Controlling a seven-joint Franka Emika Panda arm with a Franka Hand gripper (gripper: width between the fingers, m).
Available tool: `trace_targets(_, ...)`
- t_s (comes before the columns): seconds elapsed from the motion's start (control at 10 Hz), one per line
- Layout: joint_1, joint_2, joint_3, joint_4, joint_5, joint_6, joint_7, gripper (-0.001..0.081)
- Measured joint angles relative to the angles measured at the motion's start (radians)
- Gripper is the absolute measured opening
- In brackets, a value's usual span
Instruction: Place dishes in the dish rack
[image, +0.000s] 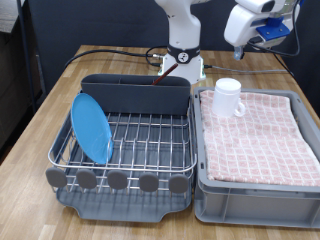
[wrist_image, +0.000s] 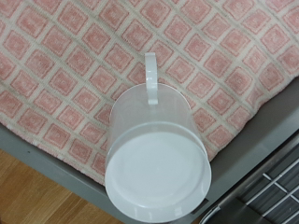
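The wooden desk (image: 40, 105) fills the exterior view. On it, at lower left, sits the dark-grey dish rack (image: 125, 140) with its wire grid. At lower right is a grey crate (image: 255, 190) lined with pink checkered cloth (image: 260, 135).

The bright-blue plate (image: 92, 127) already stands on edge in the rack's left side. A reddish-brown wooden spoon (image: 167, 68) appears to poke up from the rear cutlery compartment.

The white mug (image: 229, 97) stands on the cloth at the crate's upper left corner. In the wrist view it (wrist_image: 157, 154) stands upside down, base showing.

The end effector (image: 243, 32) hovers at upper right of the exterior view, above the crate. Its fingers are not shown clearly, so I cannot tell whether it is released or clenched.

Risk: the mug rests on soft cloth near the crate wall, so an off-centre grasp could tip it or snag the fabric.
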Motion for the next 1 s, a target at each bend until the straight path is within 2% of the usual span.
trace_targets(0.3,0.004,0.081,0.015,0.028,0.004,0.024,-0.001,0.0802)
trace_targets(1.0,0.003,0.197,0.02,0.021,0.026,0.139,-0.019,0.0802)
